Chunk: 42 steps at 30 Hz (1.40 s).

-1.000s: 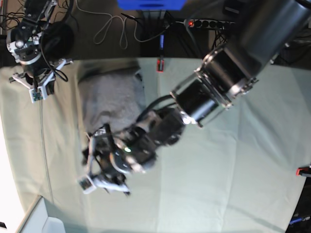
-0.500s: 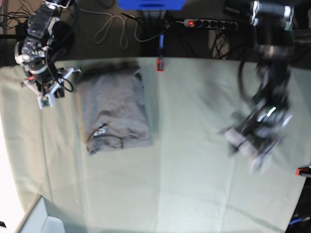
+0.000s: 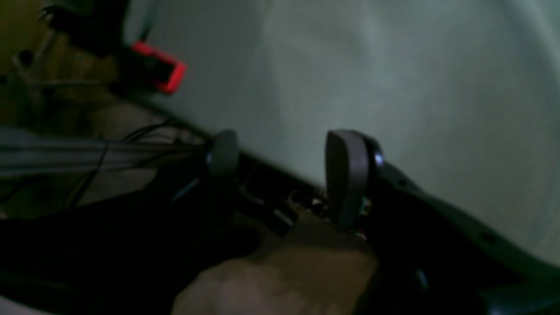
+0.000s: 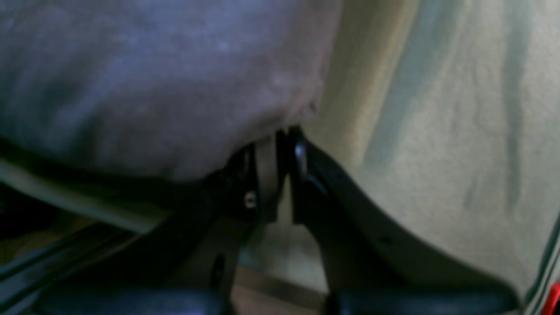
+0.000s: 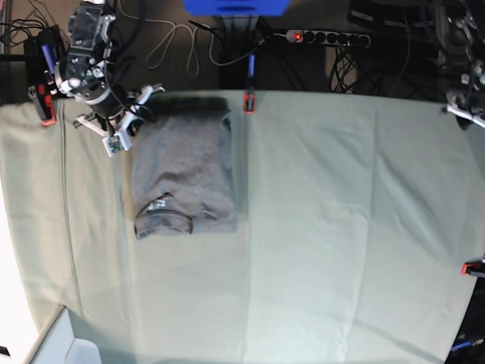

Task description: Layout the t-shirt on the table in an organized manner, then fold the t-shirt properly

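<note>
Base view. Showed the t-shirt [image 5: 184,178] lying folded into a compact rectangle on the left half of the table [image 5: 341,227], collar [image 5: 163,224] nearest the camera, far edge just short of the table's back rim and beside the red clamp [image 5: 248,102].

Found the left gripper [image 5: 464,106] withdrawn to the far right rim, well apart from the garment, where a second before its arm had stretched across the shirt. Left wrist view: caught the jaws standing wide apart with nothing between them, above the table edge near another red clamp [image 3: 159,72].

Placed the right gripper [image 5: 121,133] at the shirt's back left corner, having come in from over the table's back left part over the same second. Right wrist view: recorded the jaws drawn together to a thin slit, tips against the grey hem; could not tell whether any cloth was pinched between them.

Judged from these changes: folding essentially finished, the left arm retired after the last fold, no further pass needed on that side. Judged the right arm's place at the corner to be either a final tidy of the hem or a release before pulling back. Noted one risk: dragging the corner on retreat, if cloth was caught, and so spoiling the square outline.
</note>
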{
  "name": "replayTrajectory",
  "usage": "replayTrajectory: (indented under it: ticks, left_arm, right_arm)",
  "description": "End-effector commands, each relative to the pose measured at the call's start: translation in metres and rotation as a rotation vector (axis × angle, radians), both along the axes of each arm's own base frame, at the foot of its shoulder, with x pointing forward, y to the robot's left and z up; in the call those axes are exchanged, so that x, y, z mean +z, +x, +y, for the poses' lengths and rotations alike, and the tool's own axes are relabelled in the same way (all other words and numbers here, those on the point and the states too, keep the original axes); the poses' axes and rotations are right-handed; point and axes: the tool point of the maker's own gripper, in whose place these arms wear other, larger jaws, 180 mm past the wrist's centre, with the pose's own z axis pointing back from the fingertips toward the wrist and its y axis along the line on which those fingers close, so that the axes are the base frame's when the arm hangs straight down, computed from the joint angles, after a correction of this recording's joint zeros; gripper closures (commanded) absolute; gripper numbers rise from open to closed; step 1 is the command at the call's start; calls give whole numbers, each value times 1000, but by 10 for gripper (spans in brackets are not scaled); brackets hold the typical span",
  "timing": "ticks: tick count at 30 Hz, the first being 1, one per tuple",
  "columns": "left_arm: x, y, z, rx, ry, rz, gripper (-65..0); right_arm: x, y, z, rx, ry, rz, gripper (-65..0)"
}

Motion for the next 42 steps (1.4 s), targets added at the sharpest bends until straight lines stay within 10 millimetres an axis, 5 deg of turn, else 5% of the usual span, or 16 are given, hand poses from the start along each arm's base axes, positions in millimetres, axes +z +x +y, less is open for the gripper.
replayTrajectory:
  ticks: [1,8,13,16,17,25,33,38,42]
  left_arm:
    - [9,2,4,-14,26,-20,-312]
    - [-22,-30,-24,11,-56,47,-292]
    - [-49,-44,-68,-47,-132,114,-133]
    - [-64,-57,-90,-59,-181,151,0]
    - [-74,-64,-100,-58,-211,177,0]
    - [-162,-110,-154,-84,-390,428,0]
    - [-235,-122,-204,-141,-446,426,0]
    - [-260,-151,-213,-82,-450,438,0]
    - [-261,-157,-210,-59,-423,395,0]
  right_arm:
    - [1,-2,4,5,11,-1,-37]
    - [14,-12,-41,-120,-48,-21,-37]
    - [29,-38,-76,-206,-121,-24,-37]
    - [30,-68,-82,-213,-151,20,-36]
    - [26,-81,-81,-211,-151,47,-36]
    - [-42,-164,-53,-247,-26,310,-35]
    - [-127,-184,-28,-299,196,463,-35]
    - [-146,-197,-4,-292,329,437,-35]
    - [-162,-213,-17,-287,143,390,-35]
